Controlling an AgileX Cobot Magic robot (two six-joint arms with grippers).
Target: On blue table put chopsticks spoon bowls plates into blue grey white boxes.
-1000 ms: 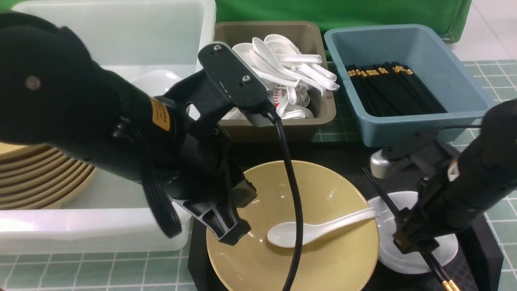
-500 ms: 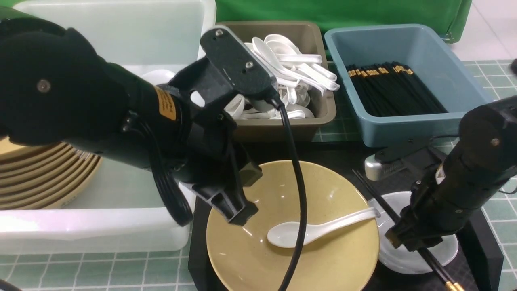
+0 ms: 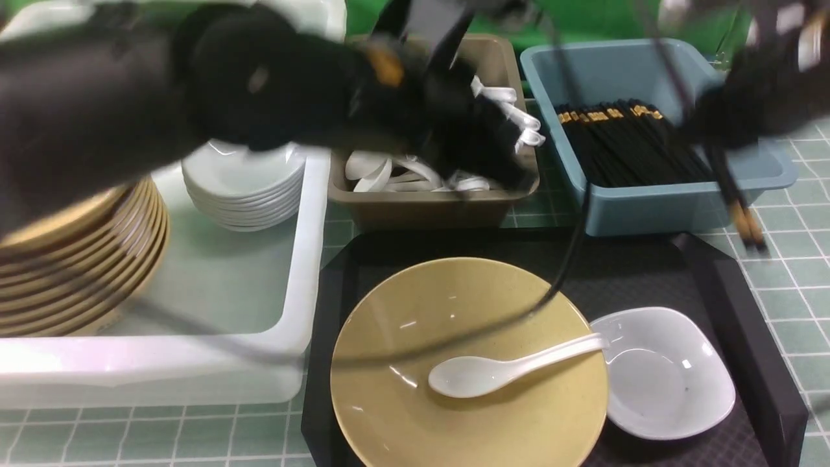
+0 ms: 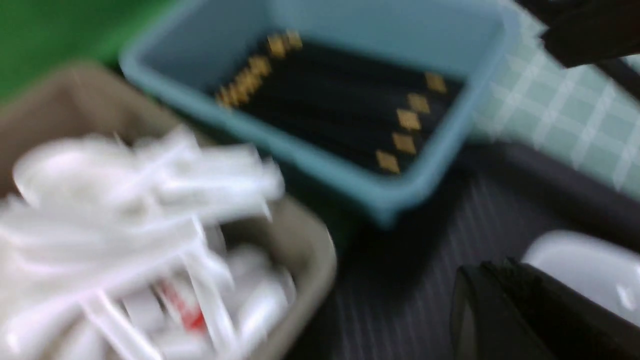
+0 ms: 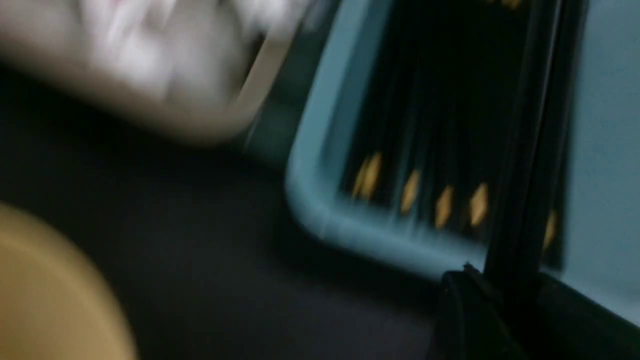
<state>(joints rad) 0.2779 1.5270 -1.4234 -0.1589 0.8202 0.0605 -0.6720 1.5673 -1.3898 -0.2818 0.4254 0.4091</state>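
A green-tiled desk [image 3: 801, 285] carries three bins along its far side. The largest, the white box [image 3: 311, 233] on the left, holds stacked yellow plates [image 3: 84, 259] and white dishes [image 3: 243, 188]. A motion-blurred left arm [image 3: 194, 97] sweeps across above it toward the grey box [image 3: 428, 211] of white spoons. Its end effector [image 4: 495, 300] is closed and looks empty, though blur hides detail.

In front lies a black tray [image 3: 648, 272]. On it sit a yellow bowl [image 3: 402, 408] and, touching its right side, a small white dish [image 3: 674, 389]. A white spoon [image 3: 506, 370] lies in the bowl with its handle reaching over the rim to the dish.

The blue box [image 3: 648, 207], at the back right, is lined with black chopsticks. Over its near right corner the right end effector [image 5: 500, 290] is clamped on a pair of chopsticks [image 3: 731, 193] — they hang tilted, gold tips pointing down outside the box's front wall.

The step in hand looks like carrying this pair to the blue box. The next move likely calls for bringing the pair over the box's interior, lining it up with the pile, then letting go. The spoon, bowl and dish are yet to be sorted.
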